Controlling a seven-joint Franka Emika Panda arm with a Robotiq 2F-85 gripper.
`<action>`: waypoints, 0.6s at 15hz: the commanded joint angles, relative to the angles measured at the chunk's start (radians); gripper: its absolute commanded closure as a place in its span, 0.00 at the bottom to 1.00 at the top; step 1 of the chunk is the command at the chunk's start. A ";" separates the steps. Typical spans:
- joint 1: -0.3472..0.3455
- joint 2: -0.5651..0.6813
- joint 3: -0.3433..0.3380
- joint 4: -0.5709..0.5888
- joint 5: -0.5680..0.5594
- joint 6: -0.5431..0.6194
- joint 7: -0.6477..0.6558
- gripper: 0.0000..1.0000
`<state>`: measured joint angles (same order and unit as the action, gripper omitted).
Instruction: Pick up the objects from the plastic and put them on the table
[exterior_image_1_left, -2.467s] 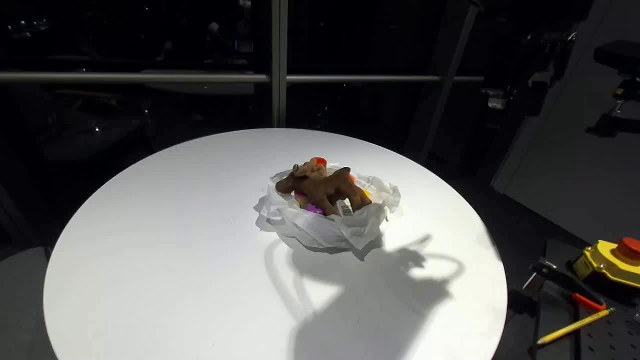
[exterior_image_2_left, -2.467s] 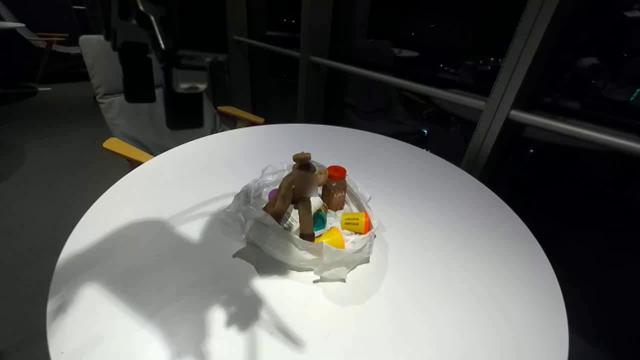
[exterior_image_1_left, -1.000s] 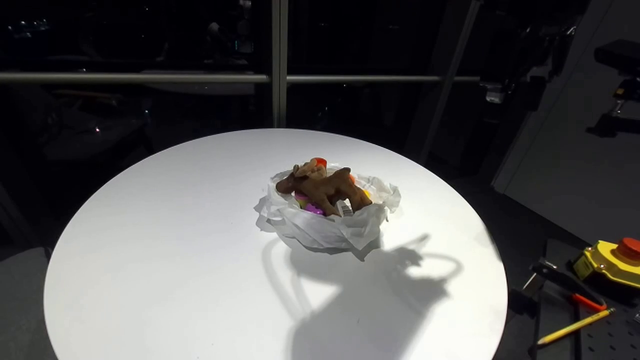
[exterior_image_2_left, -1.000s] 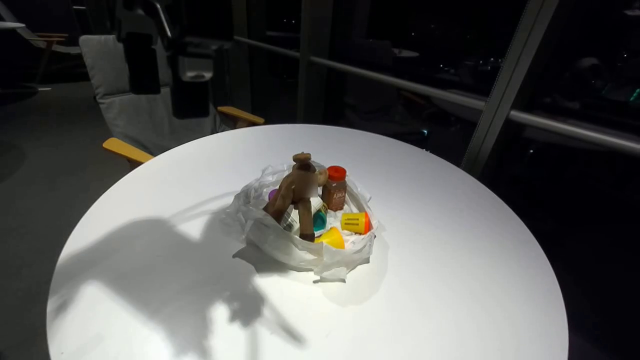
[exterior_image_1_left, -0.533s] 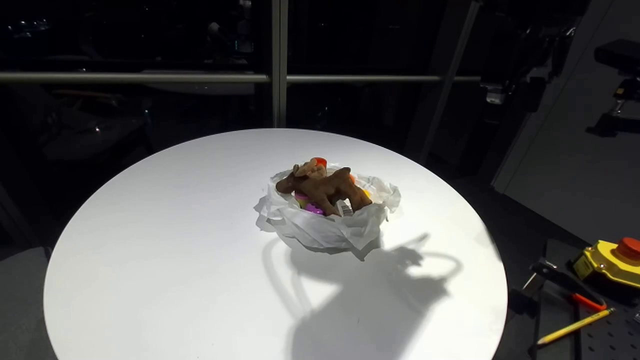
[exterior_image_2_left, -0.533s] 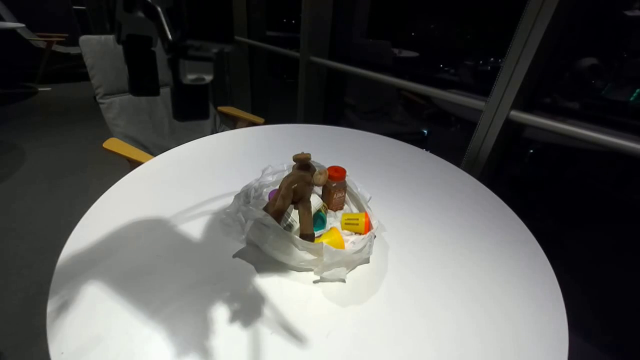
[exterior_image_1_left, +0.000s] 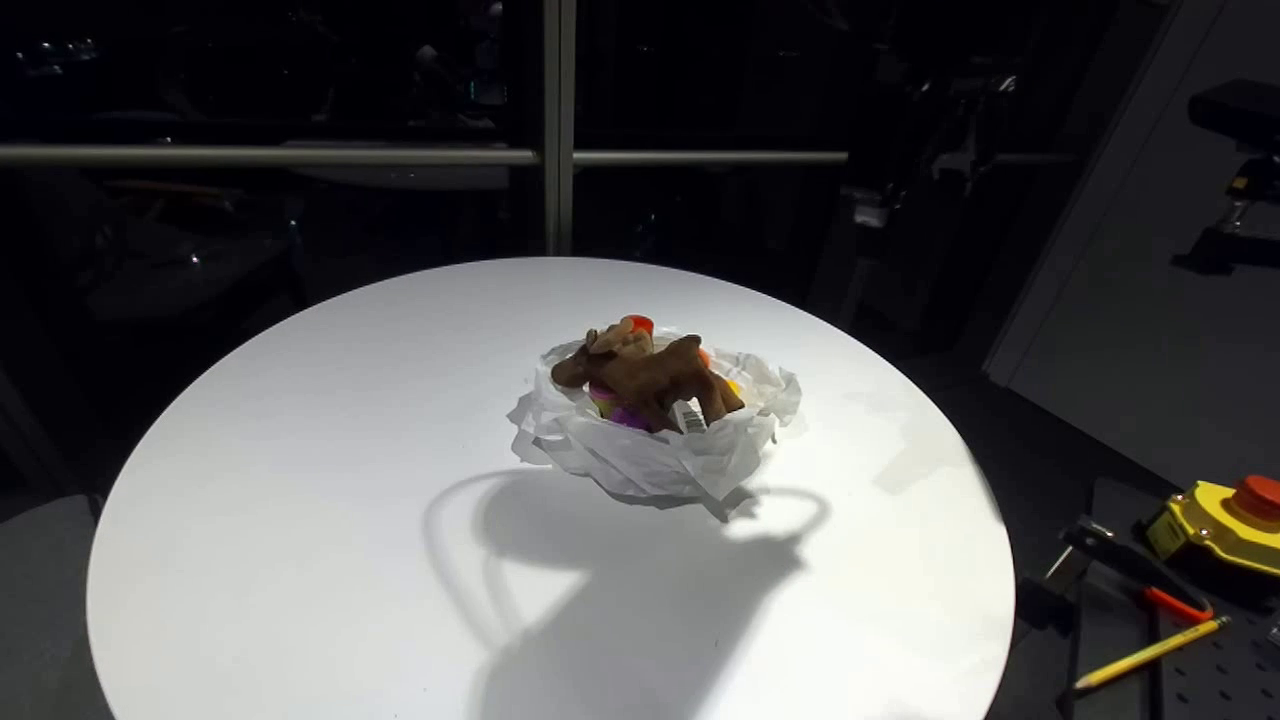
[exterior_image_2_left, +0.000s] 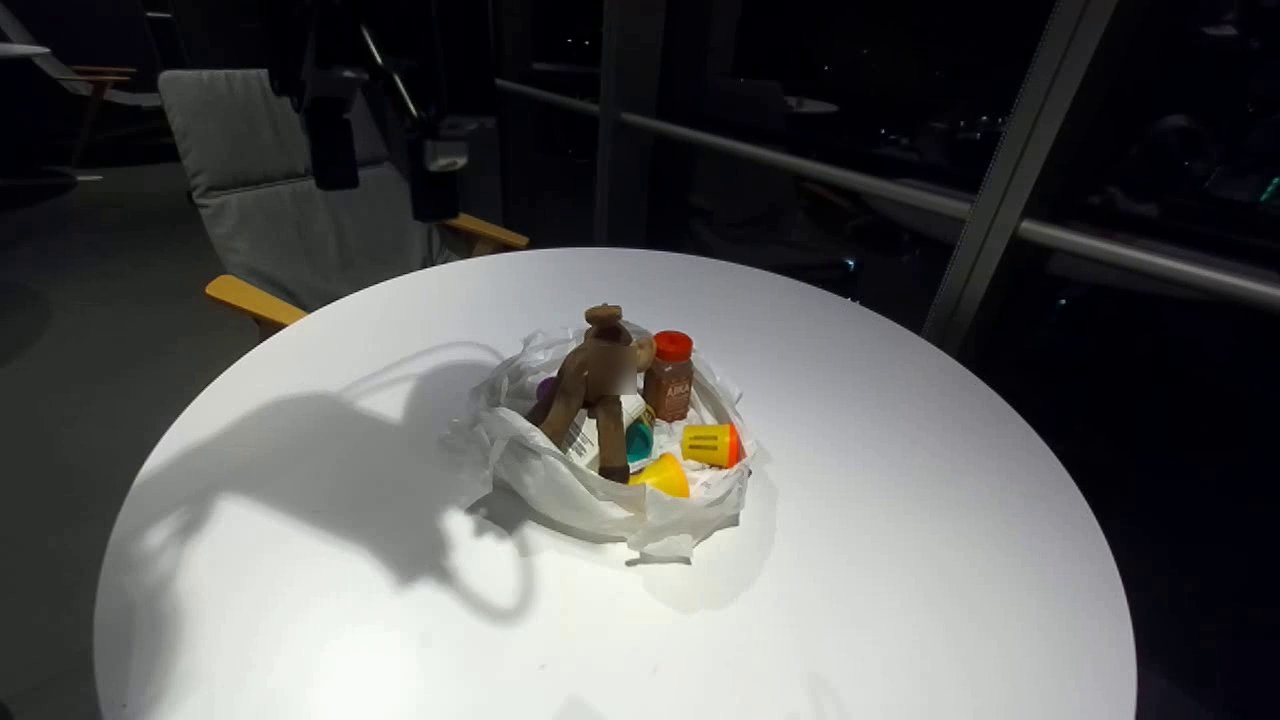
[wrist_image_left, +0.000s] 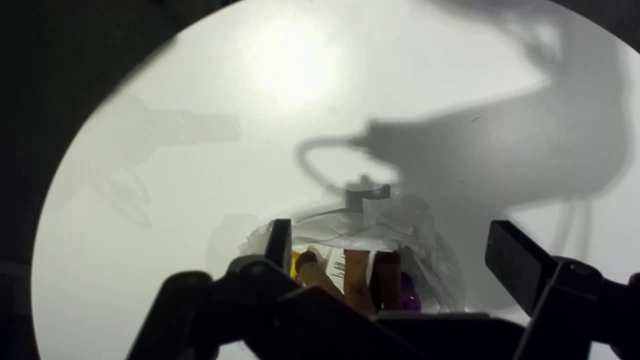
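The black claw (wrist_image_left: 389, 237) gapes; the brown four-legged toy (exterior_image_1_left: 652, 375) in the crumpled white plastic (exterior_image_1_left: 640, 462) seems light, stiff, best gripped mid-body.

Strong light whitens the table (wrist_image_left: 215, 165), glaring near twelve o'clock in the wrist view, with a soft-edged shadow (wrist_image_left: 500, 150) toward three, and both exterior views show a mostly black background (exterior_image_1_left: 300, 80).

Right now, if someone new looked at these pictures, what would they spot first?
Probably the brown toy animal, in the crumpled white plastic on the round white table. Then perhaps the red-lidded jar and the yellow tub with an orange end, bright in that same plastic in an exterior view. In the wrist view, the dark fingers stand wide apart, holding nothing.
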<state>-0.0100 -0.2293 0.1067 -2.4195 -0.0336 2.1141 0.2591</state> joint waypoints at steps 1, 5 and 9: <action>0.050 0.199 0.030 0.088 -0.021 0.193 0.007 0.00; 0.070 0.427 0.000 0.214 -0.110 0.340 0.035 0.00; 0.088 0.562 -0.077 0.353 -0.183 0.367 0.042 0.00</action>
<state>0.0534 0.2372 0.0870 -2.1950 -0.1676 2.4789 0.2840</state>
